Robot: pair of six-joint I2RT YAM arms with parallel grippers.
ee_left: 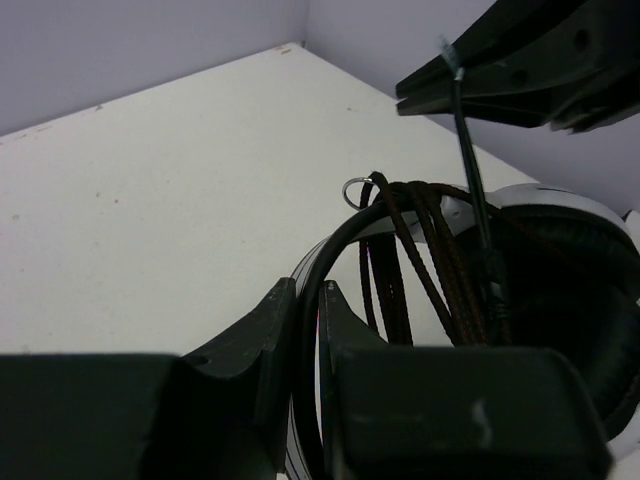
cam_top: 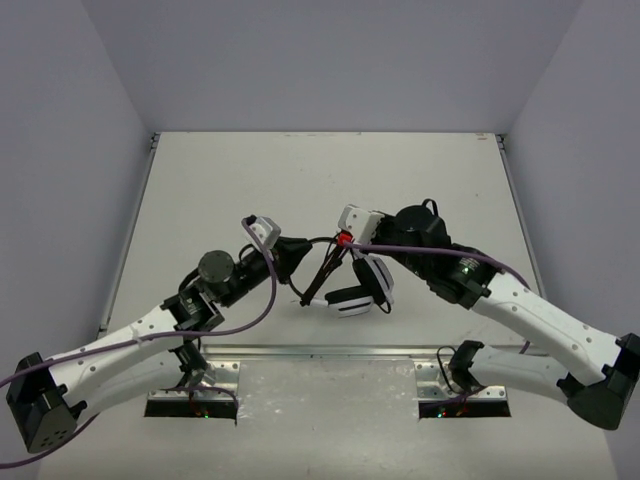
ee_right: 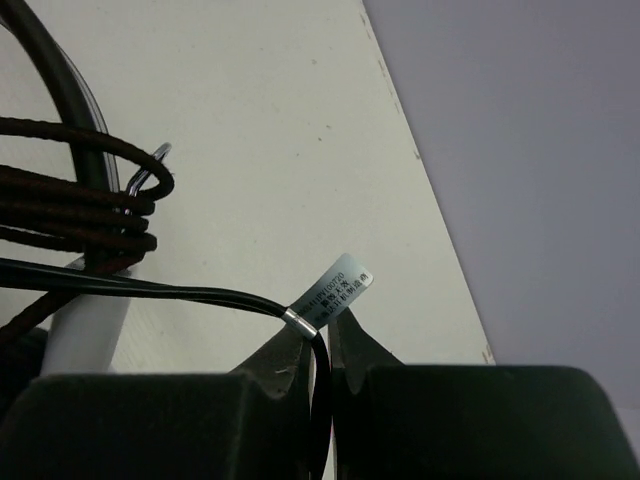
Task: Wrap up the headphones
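Observation:
The headphones (cam_top: 362, 287) hang just above the table between my two arms, white-and-black ear cups low and near the front. In the left wrist view the thin black headband (ee_left: 336, 238) runs down between my left gripper's (ee_left: 308, 292) jaws, which are shut on it. Dark braided cord loops (ee_left: 415, 262) lie bunched over the headband beside an ear cup (ee_left: 560, 270). My right gripper (ee_right: 322, 335) is shut on the thin black cord (ee_right: 200, 293), just below a small printed tag (ee_right: 340, 285). From above, the left gripper (cam_top: 306, 249) and right gripper (cam_top: 343, 241) almost meet.
Purple robot cables (cam_top: 262, 300) trail along both arms. The white table (cam_top: 300, 170) is walled at the back and both sides, with its right edge (ee_right: 420, 170) well away from the right gripper. Metal base plates (cam_top: 465, 405) sit at the near edge.

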